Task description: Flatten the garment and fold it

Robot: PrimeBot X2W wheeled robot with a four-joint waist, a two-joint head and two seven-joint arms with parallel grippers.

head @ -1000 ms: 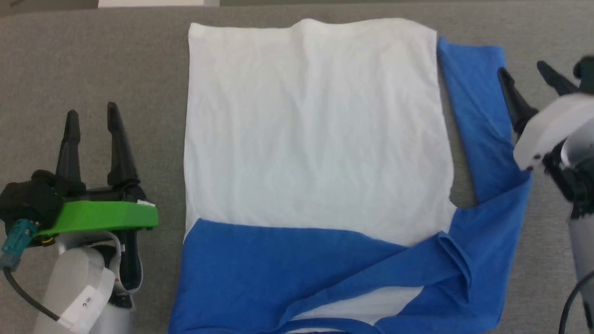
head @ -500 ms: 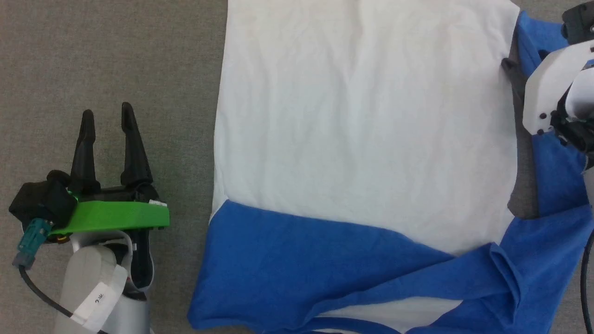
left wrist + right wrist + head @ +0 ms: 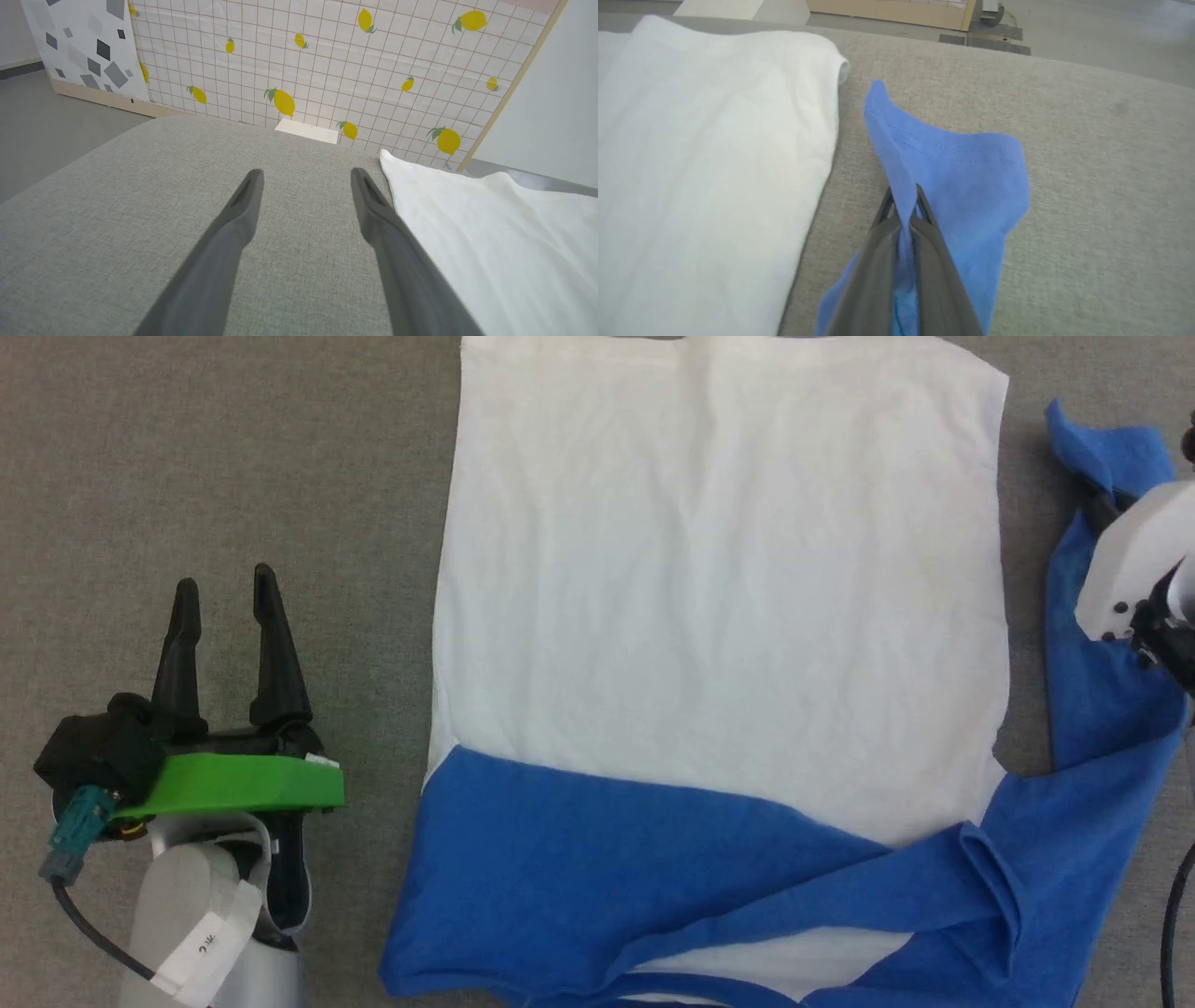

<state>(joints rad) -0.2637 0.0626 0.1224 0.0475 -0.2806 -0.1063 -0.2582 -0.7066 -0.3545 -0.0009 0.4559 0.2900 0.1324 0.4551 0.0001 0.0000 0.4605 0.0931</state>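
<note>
The garment (image 3: pixel 719 597) lies flat on a grey fabric surface, white body spread out, its blue shoulder part (image 3: pixel 597 868) toward the near edge. One blue sleeve (image 3: pixel 1102 653) runs up the right side. My right gripper (image 3: pixel 903 203) is shut on that sleeve near its cuff, the blue fabric (image 3: pixel 966 172) pinched between the fingers and lifted into a ridge. In the head view its dark fingers show past the white housing (image 3: pixel 1134 565). My left gripper (image 3: pixel 227 593) stands open left of the garment, apart from it; its fingers (image 3: pixel 243 210) hover over bare surface beside the white edge (image 3: pixel 467 233).
The grey cushioned surface (image 3: pixel 215 457) extends left and right of the garment. Beyond its far edge stand a lemon-print grid panel (image 3: pixel 327 60) and a grey-patterned board (image 3: pixel 84 46), with floor (image 3: pixel 1087 23) further out.
The right gripper moved down and closed on the blue sleeve near its cuff end. The head camera moved closer, shifting the whole picture. The left arm kept its pose.
</note>
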